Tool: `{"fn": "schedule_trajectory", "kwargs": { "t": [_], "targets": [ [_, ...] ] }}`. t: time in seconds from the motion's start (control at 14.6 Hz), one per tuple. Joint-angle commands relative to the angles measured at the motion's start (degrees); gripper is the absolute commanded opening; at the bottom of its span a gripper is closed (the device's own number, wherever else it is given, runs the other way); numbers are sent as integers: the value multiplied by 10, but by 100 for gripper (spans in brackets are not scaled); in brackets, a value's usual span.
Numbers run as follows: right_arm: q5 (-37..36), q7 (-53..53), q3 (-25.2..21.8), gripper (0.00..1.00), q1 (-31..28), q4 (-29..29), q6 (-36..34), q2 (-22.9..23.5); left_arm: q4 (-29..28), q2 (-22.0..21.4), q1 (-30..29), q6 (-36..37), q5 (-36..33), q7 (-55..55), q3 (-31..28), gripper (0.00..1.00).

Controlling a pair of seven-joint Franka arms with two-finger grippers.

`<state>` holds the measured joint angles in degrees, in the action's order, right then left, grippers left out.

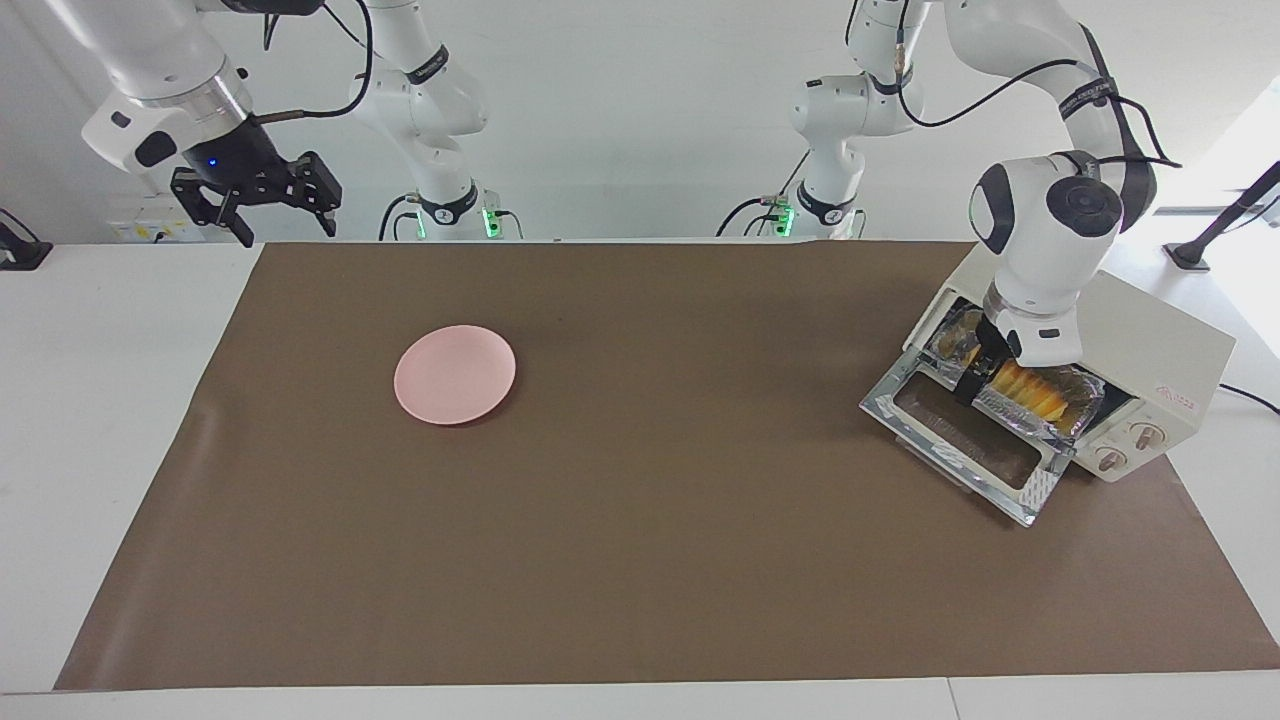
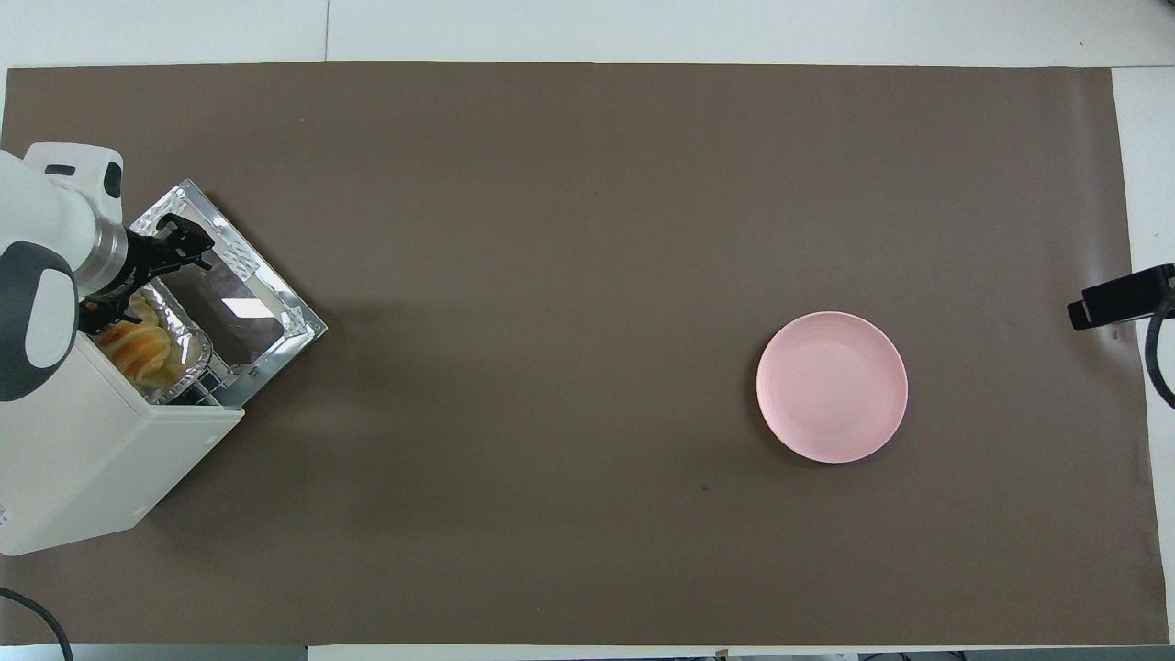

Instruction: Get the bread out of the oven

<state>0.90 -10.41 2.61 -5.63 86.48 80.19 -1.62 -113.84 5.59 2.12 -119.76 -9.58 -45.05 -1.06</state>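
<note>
The bread [image 1: 1035,392] [image 2: 138,347] lies in a crinkled foil tray [image 1: 1078,415] [image 2: 190,341] on the rack of the cream-white oven [image 1: 1150,335] [image 2: 83,459]. The oven's glass door [image 1: 965,435] [image 2: 240,308] hangs down flat. My left gripper [image 1: 1000,375] [image 2: 138,285] is down at the oven's mouth, open, with its fingers wide apart astride the end of the bread nearer to the robots. The wrist hides that end of the loaf. My right gripper [image 1: 285,225] [image 2: 1102,303] waits open in the air over the table's edge at the right arm's end.
A round pink plate [image 1: 455,374] [image 2: 832,386] sits on the brown mat [image 1: 640,560] toward the right arm's end. The oven stands slantwise at the left arm's end, its two knobs [image 1: 1130,447] on the front panel beside the door.
</note>
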Motion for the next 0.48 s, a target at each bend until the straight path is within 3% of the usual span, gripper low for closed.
{"fn": "schedule_trajectory", "kwargs": {
  "t": [0.0,0.21,0.34,0.41],
  "targets": [
    [-4,-8,2,100,-3,9,-6,-9,-28,-5,-4,-21,-15,-16,3,70],
    [-4,-8,2,100,-3,9,-6,-9,-49,-4,-17,-40,-28,-17,3,36],
    [-4,-7,2,100,-3,9,-6,-9,-59,-5,-17,-45,-48,-21,3,23],
    [-4,-7,2,100,-3,9,-6,-9,-60,-4,-23,-45,-51,-22,3,7]
  ]
}}
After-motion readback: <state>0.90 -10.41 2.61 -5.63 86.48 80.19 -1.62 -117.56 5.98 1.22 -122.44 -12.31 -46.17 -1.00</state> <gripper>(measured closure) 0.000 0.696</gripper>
